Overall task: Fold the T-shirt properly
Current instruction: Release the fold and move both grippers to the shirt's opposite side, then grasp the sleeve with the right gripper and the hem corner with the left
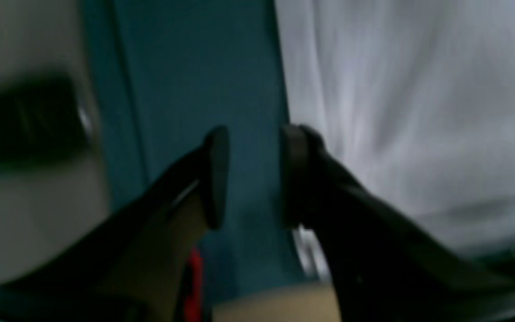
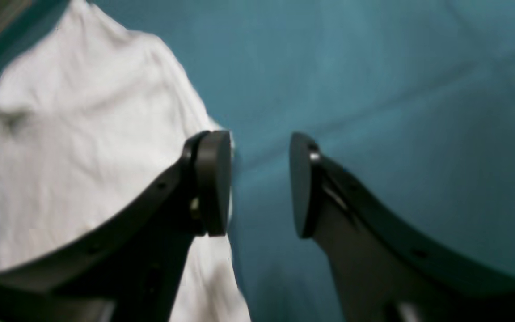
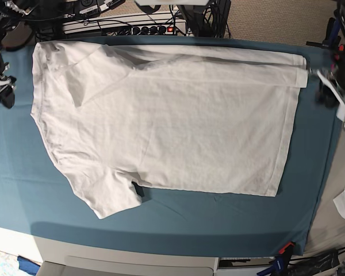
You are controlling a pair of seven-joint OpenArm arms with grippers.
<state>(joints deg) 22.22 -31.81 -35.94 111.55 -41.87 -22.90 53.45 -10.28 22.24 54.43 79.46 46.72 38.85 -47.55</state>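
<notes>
Base view: the T-shirt (image 3: 167,129) lies spread flat on the teal cloth (image 3: 178,215), toward its far edge. Left gripper (image 1: 253,176) and right gripper (image 2: 259,183) hang beside opposite shirt edges, jaws apart, holding nothing.

T-shirt (image 3: 172,115) is seen as white, matt, wrinkled cotton-like cloth. Teal cloth (image 3: 23,190) is seen as smooth, matt; gripper pads (image 2: 215,179) look like dark matt plastic.

No legible text (frames blurred)
</notes>
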